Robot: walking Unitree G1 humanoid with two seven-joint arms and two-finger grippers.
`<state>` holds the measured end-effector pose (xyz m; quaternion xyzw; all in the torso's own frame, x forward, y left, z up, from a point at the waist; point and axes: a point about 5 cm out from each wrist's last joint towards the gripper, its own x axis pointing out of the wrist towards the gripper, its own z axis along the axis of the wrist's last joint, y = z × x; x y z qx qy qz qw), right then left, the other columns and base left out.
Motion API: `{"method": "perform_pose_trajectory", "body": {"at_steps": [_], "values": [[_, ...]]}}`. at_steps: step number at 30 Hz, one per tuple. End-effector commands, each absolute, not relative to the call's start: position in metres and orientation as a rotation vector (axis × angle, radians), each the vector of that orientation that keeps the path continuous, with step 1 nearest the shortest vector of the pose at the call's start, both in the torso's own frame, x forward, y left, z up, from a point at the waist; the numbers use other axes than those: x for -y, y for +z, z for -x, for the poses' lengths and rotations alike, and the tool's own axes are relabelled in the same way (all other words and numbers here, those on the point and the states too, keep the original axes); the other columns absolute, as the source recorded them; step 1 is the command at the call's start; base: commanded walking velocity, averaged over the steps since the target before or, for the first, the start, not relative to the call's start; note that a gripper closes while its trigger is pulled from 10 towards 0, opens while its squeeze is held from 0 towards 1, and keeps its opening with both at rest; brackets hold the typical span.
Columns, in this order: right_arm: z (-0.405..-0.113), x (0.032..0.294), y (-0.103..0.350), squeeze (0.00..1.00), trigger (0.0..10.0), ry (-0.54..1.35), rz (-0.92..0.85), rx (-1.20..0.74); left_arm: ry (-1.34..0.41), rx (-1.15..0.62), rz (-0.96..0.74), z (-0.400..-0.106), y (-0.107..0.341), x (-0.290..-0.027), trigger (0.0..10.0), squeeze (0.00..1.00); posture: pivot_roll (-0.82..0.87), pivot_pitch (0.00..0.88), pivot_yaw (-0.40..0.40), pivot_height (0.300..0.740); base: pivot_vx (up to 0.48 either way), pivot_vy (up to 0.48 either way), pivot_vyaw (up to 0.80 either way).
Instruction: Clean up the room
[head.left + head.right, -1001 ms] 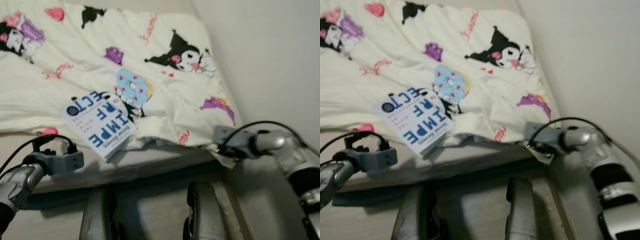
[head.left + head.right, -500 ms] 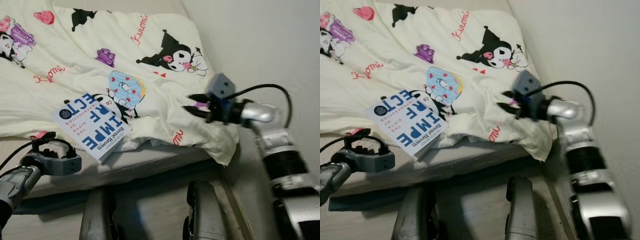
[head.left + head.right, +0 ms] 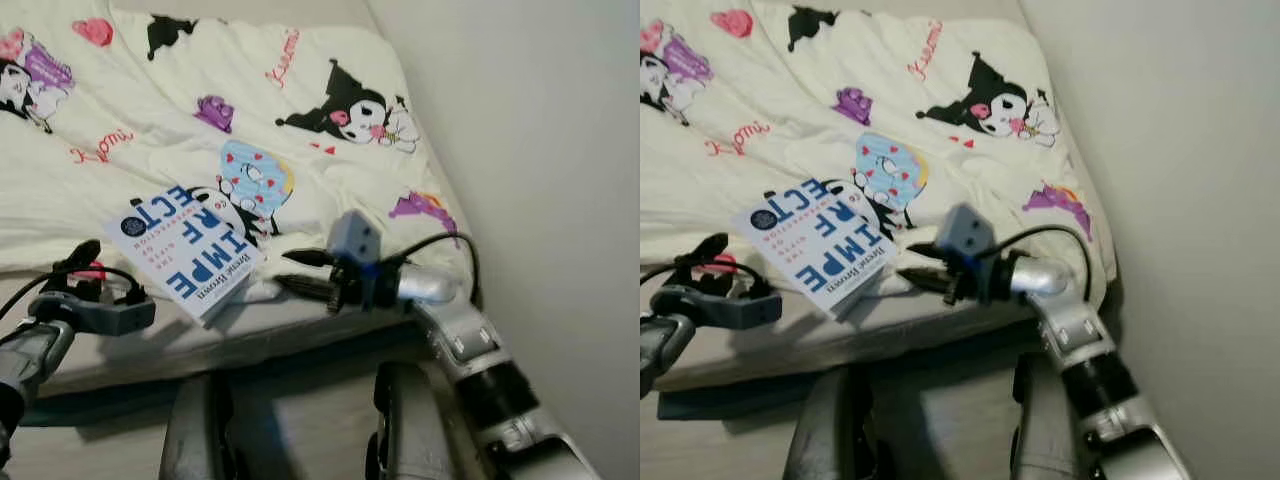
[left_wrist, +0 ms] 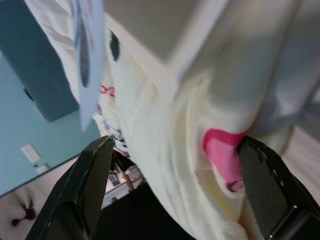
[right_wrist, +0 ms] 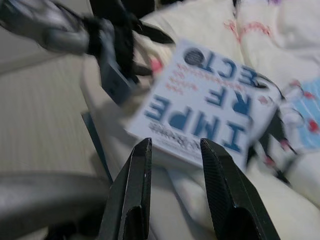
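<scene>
My right tool (image 3: 290,271), fingers spread, hovers just beside the book (image 3: 188,250) lying flat and diagonal on the bed (image 3: 300,130), my left tool (image 3: 85,262) also spread.

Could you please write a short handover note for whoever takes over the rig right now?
Right pincer: open, empty, at the bed's near edge, pointing at the book from its right, not touching it.
Left pincer: open, empty, low at the bed's near edge, left of the book, straddling a fold of the duvet.
Book: lies flat on the cartoon-print duvet near the edge, cover up.
Done: nothing picked up.
Left: grasp the book and put it away.
</scene>
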<state>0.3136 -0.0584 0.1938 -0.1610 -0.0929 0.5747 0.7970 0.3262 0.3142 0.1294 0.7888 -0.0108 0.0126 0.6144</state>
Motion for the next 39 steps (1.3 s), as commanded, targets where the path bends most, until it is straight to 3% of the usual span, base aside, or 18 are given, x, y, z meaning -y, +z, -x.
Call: {"method": "perform_pose_trajectory", "body": {"at_steps": [1,4,5,6,8,9,10,11,13,14,25,29,32,33,34,35,39], "values": [[-0.304,0.05,0.191,0.0,10.0,1.262,0.345,0.198,-0.039,-0.027,-1.842,-0.319,0.11,-0.313,10.0,1.0,0.02,0.386,-0.031,0.546,0.0,0.0,0.0],[-0.299,0.044,0.193,0.0,10.0,1.274,0.314,0.197,-0.076,-0.055,-1.854,-0.319,0.105,-0.312,10.0,0.99,0.01,0.392,-0.032,0.546,0.0,0.0,0.0],[-0.299,0.042,0.195,0.0,10.0,1.273,0.304,0.2,-0.084,-0.062,-1.858,-0.319,0.103,-0.311,10.0,0.64,0.01,0.399,-0.034,0.546,0.0,0.0,0.0],[-0.298,0.04,0.195,0.0,10.0,1.273,0.297,0.201,-0.088,-0.066,-1.858,-0.32,0.103,-0.311,10.0,0.46,0.0,0.402,-0.034,0.546,0.0,0.0,0.0],[-0.298,0.04,0.195,0.0,10.0,1.273,0.297,0.201,-0.088,-0.066,-1.858,-0.32,0.103,-0.311,10.0,0.46,0.0,0.402,-0.034,0.546,0.0,0.0,0.0],[-0.297,0.039,0.196,0.0,10.0,1.276,0.295,0.2,-0.098,-0.083,-1.838,-0.32,0.102,-0.31,10.0,0.15,0.0,0.407,-0.03,0.546,0.0,0.0,0.0],[-0.297,0.039,0.196,0.0,10.0,1.276,0.295,0.2,-0.098,-0.083,-1.838,-0.32,0.102,-0.31,10.0,0.15,0.0,0.407,-0.03,0.546,0.0,0.0,0.0],[-0.296,0.039,0.196,0.0,10.0,1.278,0.291,0.197,-0.122,-0.119,-1.797,-0.32,0.098,-0.309,10.0,0.0,0.0,0.41,-0.029,0.546,0.0,0.0,0.0],[-0.294,0.039,0.197,0.0,10.0,1.276,0.283,0.192,-0.139,-0.145,-1.762,-0.319,0.094,-0.308,10.0,0.0,0.0,0.415,-0.033,0.546,0.0,0.0,0.0],[-0.293,0.04,0.197,0.0,10.0,1.27,0.279,0.189,-0.14,-0.162,-1.734,-0.317,0.092,-0.308,10.0,1.0,0.0,0.417,-0.033,0.546,0.0,0.0,0.0],[-0.292,0.049,0.198,0.0,10.0,1.234,0.284,0.166,-0.173,-0.223,-1.684,-0.31,0.088,-0.317,10.0,1.0,0.01,0.419,-0.032,0.546,0.0,0.0,0.0],[-0.293,0.05,0.199,0.0,10.0,1.228,0.286,0.162,-0.16,-0.246,-1.739,-0.31,0.088,-0.322,10.0,1.0,-0.01,0.42,-0.042,0.546,0.0,0.0,0.0],[-0.291,0.047,0.201,0.0,10.0,1.211,0.277,0.167,-0.046,-0.197,-1.859,-0.319,0.106,-0.328,10.0,0.99,-0.04,0.422,-0.056,0.546,0.0,0.0,0.0],[-0.289,0.045,0.202,0.0,10.0,1.209,0.272,0.173,-0.016,-0.174,-1.884,-0.323,0.112,-0.328,10.0,0.9,-0.04,0.422,-0.057,0.546,0.0,0.0,0.0],[-0.289,0.045,0.202,0.0,10.0,1.209,0.272,0.173,-0.016,-0.174,-1.884,-0.323,0.112,-0.328,10.0,0.9,-0.04,0.422,-0.057,0.546,0.0,0.0,0.0],[-0.287,0.042,0.202,0.0,10.0,1.213,0.264,0.178,0.017,-0.146,-1.905,-0.329,0.122,-0.327,10.0,0.48,-0.05,0.427,-0.058,0.546,0.0,0.0,0.0],[-0.283,0.04,0.201,0.0,10.0,1.224,0.26,0.176,0.039,-0.131,-1.915,-0.334,0.13,-0.327,10.0,0.37,-0.05,0.43,-0.059,0.546,0.0,0.0,0.0]]}}
